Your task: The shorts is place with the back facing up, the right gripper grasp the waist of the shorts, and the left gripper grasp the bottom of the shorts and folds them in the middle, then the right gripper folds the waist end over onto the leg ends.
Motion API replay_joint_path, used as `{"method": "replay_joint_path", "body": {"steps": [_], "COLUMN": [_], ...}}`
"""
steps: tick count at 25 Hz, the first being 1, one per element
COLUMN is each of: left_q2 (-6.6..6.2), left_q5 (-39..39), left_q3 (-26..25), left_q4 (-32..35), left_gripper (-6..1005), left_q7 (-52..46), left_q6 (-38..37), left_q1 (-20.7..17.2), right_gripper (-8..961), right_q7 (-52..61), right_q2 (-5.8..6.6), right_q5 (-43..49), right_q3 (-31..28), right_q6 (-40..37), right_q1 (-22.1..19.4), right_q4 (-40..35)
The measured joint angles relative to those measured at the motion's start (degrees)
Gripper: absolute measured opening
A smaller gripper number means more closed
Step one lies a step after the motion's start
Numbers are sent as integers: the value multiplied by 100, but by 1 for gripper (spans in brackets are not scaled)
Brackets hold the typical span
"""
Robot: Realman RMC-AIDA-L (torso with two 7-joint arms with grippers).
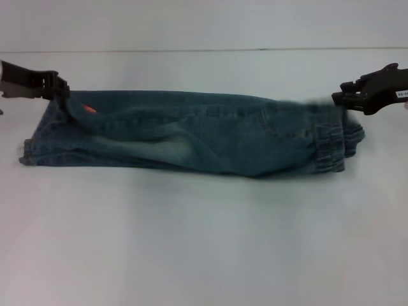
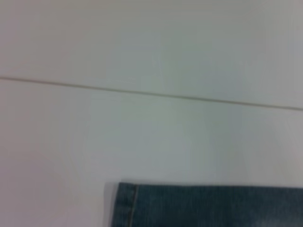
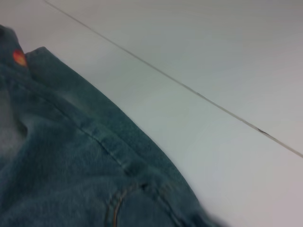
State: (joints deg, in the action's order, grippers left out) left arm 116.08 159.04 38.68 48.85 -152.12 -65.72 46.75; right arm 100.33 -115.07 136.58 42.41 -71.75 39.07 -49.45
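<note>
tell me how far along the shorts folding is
Done: the shorts lie folded lengthwise in a long strip on the table. In hand: the left hand is at the leg ends, the right hand near the waist. Left: folding the waist onto the leg ends.

A smooth, matte white tabletop (image 1: pixel 204 242) fills the near ground under soft, even light; a thin dark seam (image 1: pixel 210 50) runs straight across its far side; beyond the seam lies a plain pale grey-white surface (image 1: pixel 204 22), bare and flat.

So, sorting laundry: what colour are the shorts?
Faded blue-green denim shorts, clearest in the head view.
</note>
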Motion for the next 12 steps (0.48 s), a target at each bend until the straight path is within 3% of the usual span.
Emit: {"method": "replay_joint_path", "body": {"steps": [5,11,12], "left_q2": [-19,0,2], "left_q5": [30,30,30], "left_q3": [-14,32,36], "left_q4": [182,272,273], "left_gripper": [209,437,559], "left_q7": [-162,-187,-180], "left_q6": [21,-28,-34], "left_q1": [14,-27,-34], "right_gripper": [301,559,581], "right_q7": [16,14,8], "right_q2": [3,3,3], "right_q5": [12,-4,-9], "right_q3": [2,1,-7], "right_q6": [30,49,48], "right_q1": [-27,-57,-66], "right_q4": [-31,-44,-51]}}
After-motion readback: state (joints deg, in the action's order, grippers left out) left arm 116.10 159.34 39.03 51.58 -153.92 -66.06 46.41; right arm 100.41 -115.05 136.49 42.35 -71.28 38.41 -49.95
